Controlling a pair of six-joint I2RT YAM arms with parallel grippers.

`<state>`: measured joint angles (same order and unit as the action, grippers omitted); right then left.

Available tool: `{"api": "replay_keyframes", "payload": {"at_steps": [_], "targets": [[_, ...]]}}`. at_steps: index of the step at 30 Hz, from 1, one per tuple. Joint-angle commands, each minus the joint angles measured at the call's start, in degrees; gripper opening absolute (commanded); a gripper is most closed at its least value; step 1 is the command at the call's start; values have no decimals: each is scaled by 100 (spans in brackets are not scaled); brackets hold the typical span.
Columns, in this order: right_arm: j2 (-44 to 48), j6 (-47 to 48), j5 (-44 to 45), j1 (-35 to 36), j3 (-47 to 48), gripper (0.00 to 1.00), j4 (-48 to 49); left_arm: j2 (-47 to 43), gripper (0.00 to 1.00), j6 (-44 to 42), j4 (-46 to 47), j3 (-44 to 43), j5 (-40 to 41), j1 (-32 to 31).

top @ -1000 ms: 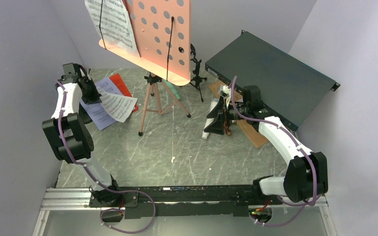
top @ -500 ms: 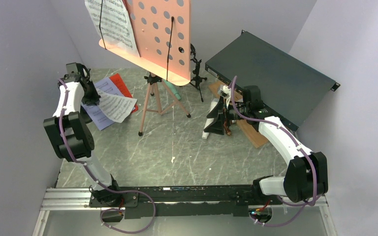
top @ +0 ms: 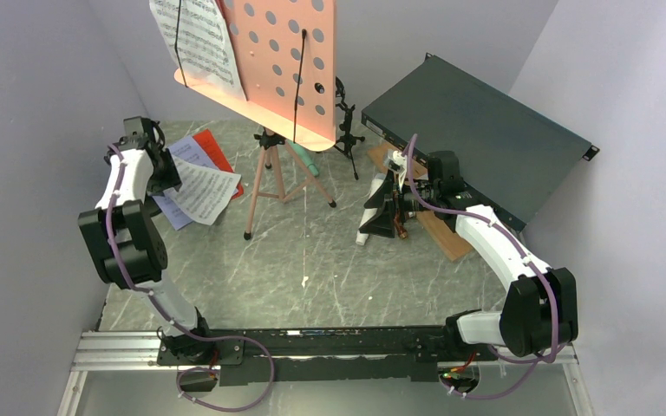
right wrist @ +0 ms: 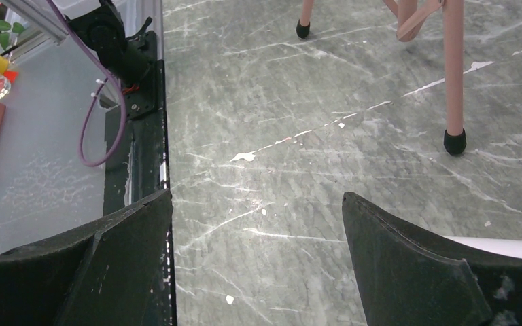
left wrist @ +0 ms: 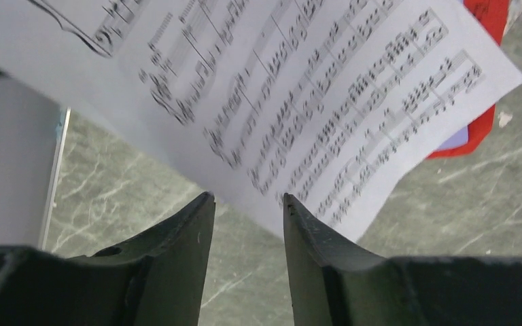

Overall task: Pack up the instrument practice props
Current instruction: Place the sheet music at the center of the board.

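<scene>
The left gripper [left wrist: 248, 198] holds nothing and its jaws stand narrowly apart. The white sheet-music page [left wrist: 299, 102] lies just at the fingertips, toward 12 o'clock, above the red page [left wrist: 479, 129]. Its long edge crosses from 10 to 4 o'clock, and the left arm is clearly nearer. The right gripper [right wrist: 257, 197], jaws wide and empty, hangs over the table [right wrist: 279, 102], with the pink tripod [right wrist: 453, 68] at 2 o'clock.

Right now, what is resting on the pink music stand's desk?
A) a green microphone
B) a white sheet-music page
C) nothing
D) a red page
B: a white sheet-music page with printed staves leans on the pink music stand, while the red page lies down on the table.
</scene>
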<state>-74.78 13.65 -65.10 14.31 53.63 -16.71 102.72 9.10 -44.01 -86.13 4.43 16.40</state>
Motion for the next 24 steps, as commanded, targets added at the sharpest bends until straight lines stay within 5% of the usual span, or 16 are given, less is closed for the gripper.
{"api": "replay_keyframes", "payload": {"at_steps": [1,9,16,24], "targets": [[30,164,-137,1,201,98,-23,-957,49,-54,319,424,63,-11],[22,162,-111,9,192,98,-10,-1919,56,-112,636,1053,-313,3],[24,301,-49,11,227,98,-126,-2946,98,179,1131,1796,-1018,65],[32,418,-42,11,269,98,-231,-3361,95,767,827,2374,-1809,151]]}}
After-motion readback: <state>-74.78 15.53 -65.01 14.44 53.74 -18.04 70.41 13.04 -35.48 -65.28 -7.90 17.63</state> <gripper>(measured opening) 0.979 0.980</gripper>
